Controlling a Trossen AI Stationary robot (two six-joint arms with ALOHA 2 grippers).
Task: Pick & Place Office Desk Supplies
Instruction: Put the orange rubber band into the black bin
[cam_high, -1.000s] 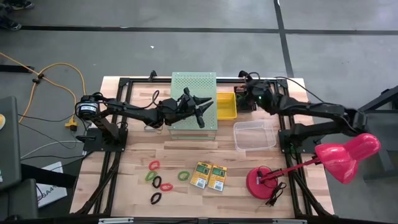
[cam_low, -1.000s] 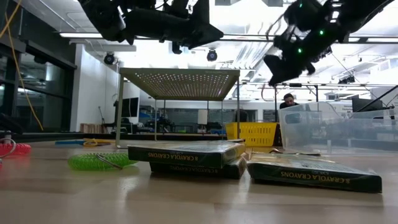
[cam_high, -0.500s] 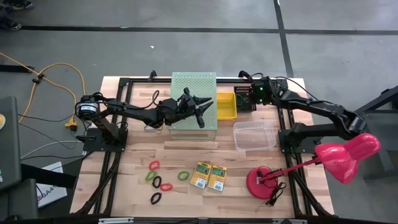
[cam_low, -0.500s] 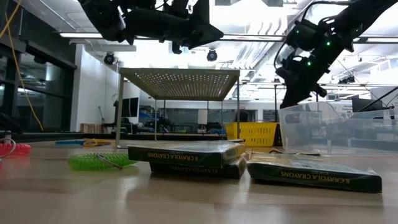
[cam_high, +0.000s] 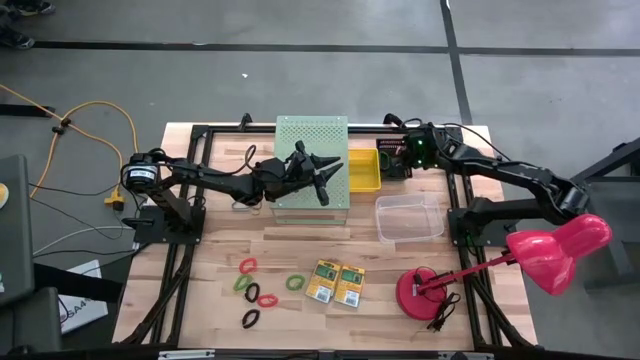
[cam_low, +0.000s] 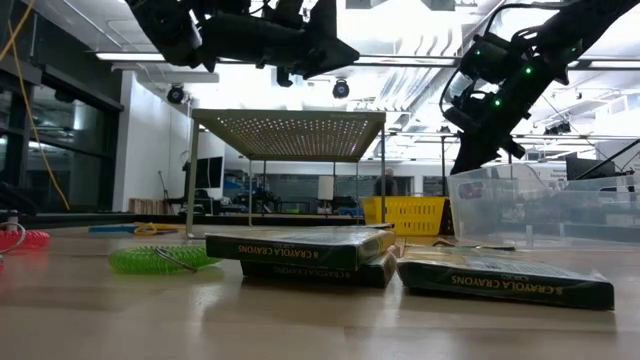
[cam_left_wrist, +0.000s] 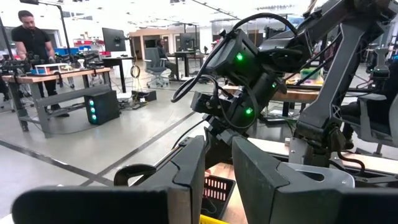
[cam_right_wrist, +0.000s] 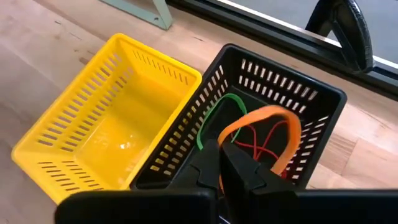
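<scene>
Bands already lie in the black basket (cam_right_wrist: 273, 118) at the far right of the bench (cam_high: 300, 250): through our right wrist view we see a green loop (cam_right_wrist: 214, 112) and a thin red one (cam_right_wrist: 258, 146) inside it. The yellow basket (cam_right_wrist: 106, 137) beside it looks empty, as does the clear tub (cam_high: 410, 217) nearer to us.

Our right pincer (cam_right_wrist: 222, 163) hangs over the black basket with its fingers shut on the orange band. Our left pincer (cam_left_wrist: 217, 168) waits above the pale-green perforated box (cam_high: 312, 165), fingers narrow, empty.

We judge the job partly done. Left on the near side of the bench are several loops: a red one (cam_high: 248, 265), a green one (cam_high: 241, 282), another red one (cam_high: 260, 296), two black ones (cam_high: 251, 319), and a green coil (cam_high: 295, 282). Just to its right the three crayon boxes (cam_high: 335, 283) lie flat, two stacked and one beside them, touching. None of these is held. The pink lamp (cam_high: 555, 250) stands at the near right and is not ours to move.
</scene>
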